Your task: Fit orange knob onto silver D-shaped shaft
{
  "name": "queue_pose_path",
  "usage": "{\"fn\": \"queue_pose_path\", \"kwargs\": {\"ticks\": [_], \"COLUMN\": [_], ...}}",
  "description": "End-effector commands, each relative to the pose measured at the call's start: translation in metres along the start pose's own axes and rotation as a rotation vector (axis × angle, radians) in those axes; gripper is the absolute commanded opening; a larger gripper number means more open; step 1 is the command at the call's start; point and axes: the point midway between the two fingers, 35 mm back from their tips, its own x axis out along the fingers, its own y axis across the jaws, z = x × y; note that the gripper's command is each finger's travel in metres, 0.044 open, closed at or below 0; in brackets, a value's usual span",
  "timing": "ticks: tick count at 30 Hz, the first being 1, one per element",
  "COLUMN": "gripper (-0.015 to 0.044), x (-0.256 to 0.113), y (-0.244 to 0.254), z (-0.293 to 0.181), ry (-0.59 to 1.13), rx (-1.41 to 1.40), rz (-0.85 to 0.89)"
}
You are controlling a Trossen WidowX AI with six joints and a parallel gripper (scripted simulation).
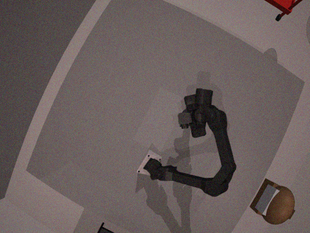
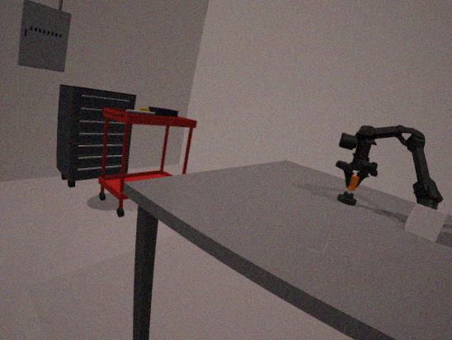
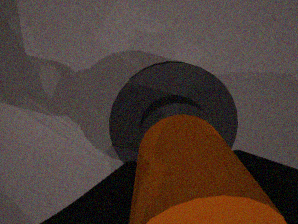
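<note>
The orange knob [image 2: 353, 182] [image 3: 175, 150] is between the fingers of my gripper [image 2: 352, 186] [image 3: 183, 165], which is shut on it. The dark round pedestal [image 2: 346, 200] [image 3: 125, 115] stands on the table directly below. In the exterior view, a small gap shows between the knob's lower end and the pedestal's wide base. In the wrist view the knob covers the pedestal's middle and near part, with a raised round step showing just beyond it. The silver shaft, its flat side and the knob's hole cannot be made out. In the top view the arm hides both knob and pedestal.
The arm's base stands on a white plate [image 1: 143, 167] [image 2: 425, 223] on the grey table [image 1: 113, 85] [image 2: 247, 214]. A red cart [image 2: 154, 120] and a dark drawer cabinet [image 2: 68, 132] stand beyond the table. A brown chair [image 1: 280, 205] is beside it.
</note>
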Motion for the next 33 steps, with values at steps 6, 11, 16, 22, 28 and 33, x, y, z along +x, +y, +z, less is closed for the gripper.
{"fn": "queue_pose_path", "kwargs": {"ticks": [6,11,16,22,28,33], "gripper": [0.0,0.0,0.0,0.0,0.0,0.0], "x": [-0.0006,-0.0045,-0.0048,-0.0032,-0.0004,0.0003], "y": [0.0009,0.001,0.0005,-0.0026,-0.002,-0.0014], "z": [0.0012,0.0004,0.0,-0.0011,-0.0011,-0.0007], "ry": [0.0,0.0,0.0,0.0,0.0,0.0], "rx": [-0.007,-0.007,-0.131,-0.216,-0.216,-0.216], "rz": [-0.001,-0.001,-0.001,-0.001,-0.001,-0.001]}}
